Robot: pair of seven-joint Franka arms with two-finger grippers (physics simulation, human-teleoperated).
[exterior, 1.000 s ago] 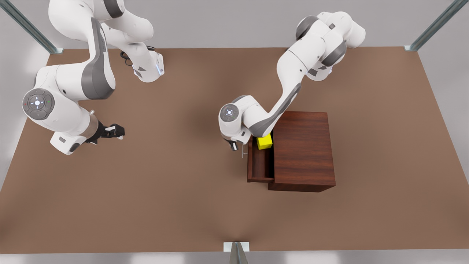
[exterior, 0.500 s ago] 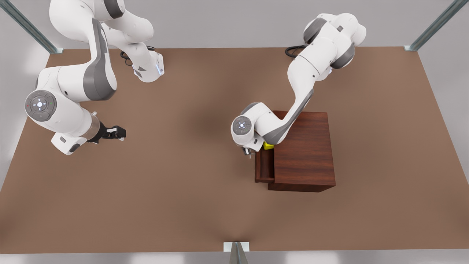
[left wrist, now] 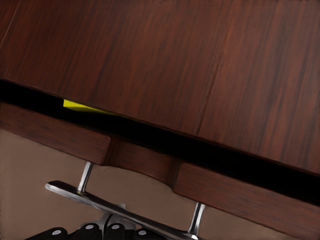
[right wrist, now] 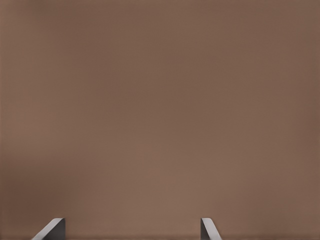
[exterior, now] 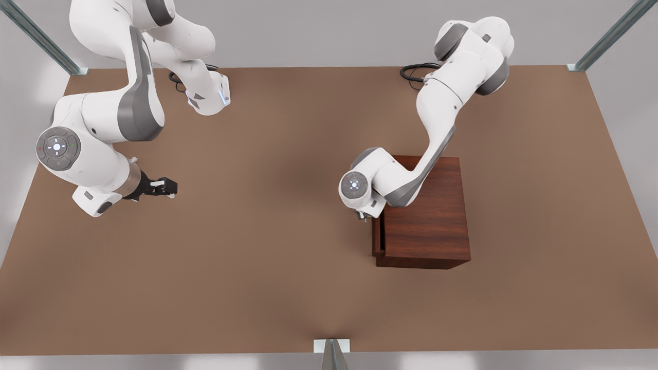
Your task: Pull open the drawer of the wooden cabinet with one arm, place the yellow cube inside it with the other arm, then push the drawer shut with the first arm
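Risk: slim silver bar handle (left wrist: 125, 212) slipping off left gripper (left wrist: 107, 231), grip unclear | dark wooden drawer (exterior: 378, 234) left ajar, small yellow cube (left wrist: 82, 106) inside | right gripper (exterior: 163, 186) open, empty, waiting far left.

The cabinet (exterior: 426, 216) is dark reddish-brown with a streaked wood grain, and the drawer (left wrist: 60, 135) has the same colour. Its handle (left wrist: 120, 210) is shiny silver. In the gap a thin strip of the bright yellow cube (left wrist: 82, 106) is seen. The table (exterior: 257, 257) is plain matte brown. Both arms are white with grey segments. The right gripper (exterior: 163, 186) is black with pale tips, and the left gripper (left wrist: 95, 232) is black.
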